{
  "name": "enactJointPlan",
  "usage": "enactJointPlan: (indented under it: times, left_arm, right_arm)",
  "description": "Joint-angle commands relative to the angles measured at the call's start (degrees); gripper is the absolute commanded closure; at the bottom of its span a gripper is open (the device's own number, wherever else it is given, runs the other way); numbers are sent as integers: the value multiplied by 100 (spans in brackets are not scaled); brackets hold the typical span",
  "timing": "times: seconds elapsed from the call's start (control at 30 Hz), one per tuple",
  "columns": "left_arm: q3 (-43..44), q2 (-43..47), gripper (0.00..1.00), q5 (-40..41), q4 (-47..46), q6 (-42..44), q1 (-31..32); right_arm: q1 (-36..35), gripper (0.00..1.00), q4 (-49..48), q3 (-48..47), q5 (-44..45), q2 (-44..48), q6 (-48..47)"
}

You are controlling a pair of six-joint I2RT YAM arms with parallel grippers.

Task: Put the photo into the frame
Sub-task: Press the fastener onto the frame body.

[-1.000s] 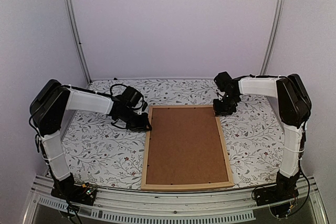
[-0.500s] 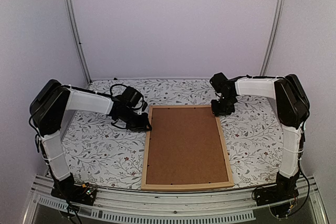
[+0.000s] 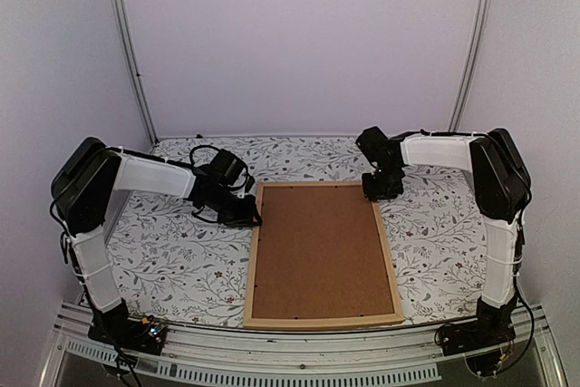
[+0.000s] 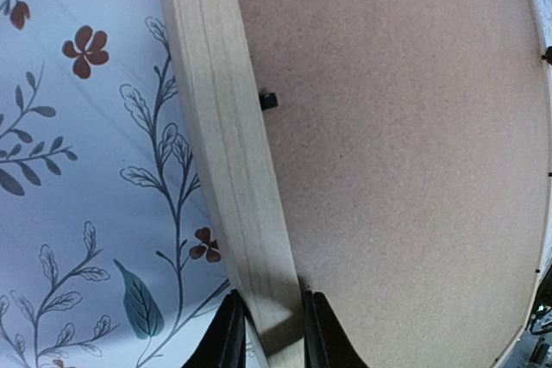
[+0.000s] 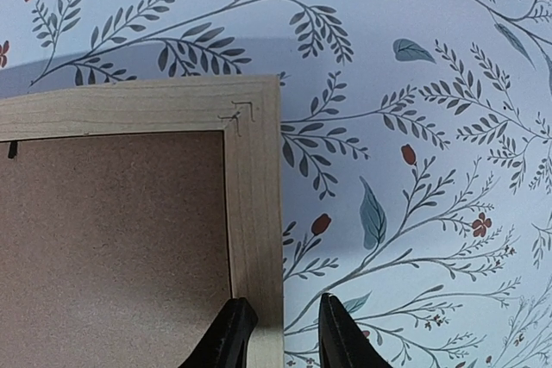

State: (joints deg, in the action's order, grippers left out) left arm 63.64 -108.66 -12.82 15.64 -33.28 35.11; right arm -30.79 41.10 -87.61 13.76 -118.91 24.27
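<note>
The frame (image 3: 251, 260) of light wood lies flat on the floral cloth, back side up, with a brown backing board (image 3: 319, 246) filling it. The photo is hidden. My left gripper (image 3: 243, 215) sits at the frame's far left corner. In the left wrist view its two black fingers press on either side of the left rail (image 4: 220, 127), so the left gripper (image 4: 269, 333) is shut on it. My right gripper (image 3: 381, 189) hovers at the far right corner. There the right gripper (image 5: 283, 329) is open, one finger over the right rail (image 5: 254, 178) and the other over the cloth.
The floral tablecloth (image 3: 172, 251) covers the table on both sides of the frame. A small black retaining tab (image 4: 268, 100) sits on the inner edge of the left rail. White walls and metal posts (image 3: 127, 52) close in the back and sides.
The right arm has shifted slightly left, bringing its gripper closer over the frame's far right corner. The left arm and the frame have not moved.
</note>
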Motion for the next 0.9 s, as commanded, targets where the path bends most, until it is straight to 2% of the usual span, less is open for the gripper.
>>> enactJointPlan:
  times: [0.0, 0.87]
  left_arm:
    - [-214, -313, 82, -265, -131, 240, 323]
    - [-229, -322, 83, -287, -140, 241, 330]
  right_arm:
    - [-417, 69, -135, 80, -778, -483, 117]
    - [-773, 70, 153, -152, -274, -985, 273]
